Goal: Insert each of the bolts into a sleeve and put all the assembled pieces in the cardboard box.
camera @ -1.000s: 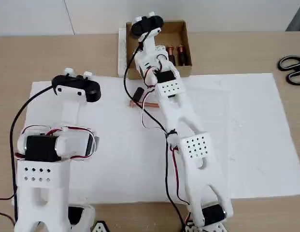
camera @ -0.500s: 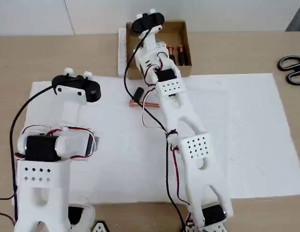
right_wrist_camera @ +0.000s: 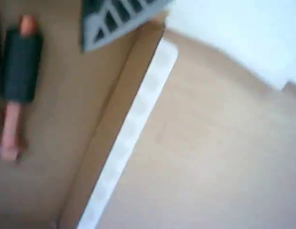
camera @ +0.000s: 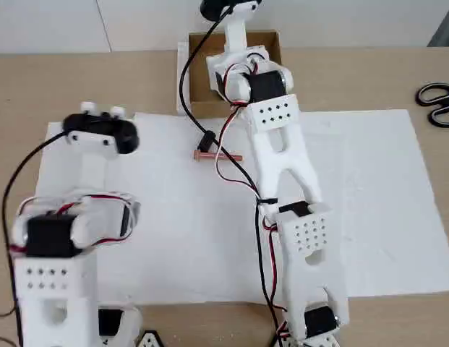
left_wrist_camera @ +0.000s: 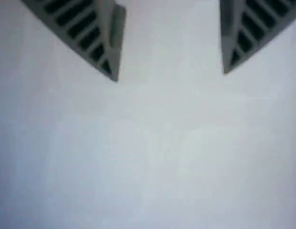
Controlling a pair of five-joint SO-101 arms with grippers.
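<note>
A bare copper bolt (camera: pixel 217 155) lies on the white sheet (camera: pixel 369 188) with a loose black sleeve (camera: pixel 207 139) just beyond it. My right gripper (camera: pixel 235 32) hangs over the cardboard box (camera: pixel 199 79) at the table's far side, open and holding nothing; one finger (right_wrist_camera: pixel 120 18) shows above the box wall (right_wrist_camera: pixel 109 129). An assembled piece (right_wrist_camera: pixel 18 67), a black sleeve on a copper bolt, lies on the box floor. My left gripper (left_wrist_camera: pixel 169 71) hovers open over bare white sheet at the left, well away from the bolt.
Black scissors (camera: pixel 437 95) lie at the table's right edge. A white strip (camera: pixel 182 76) runs along the box's left outer wall. The right arm's red, black and white cables (camera: pixel 238 170) hang over the sheet close to the loose bolt.
My right arm has stretched farther over the box and now covers the assembled pieces seen in it earlier. My left arm has shifted slightly to the left.
</note>
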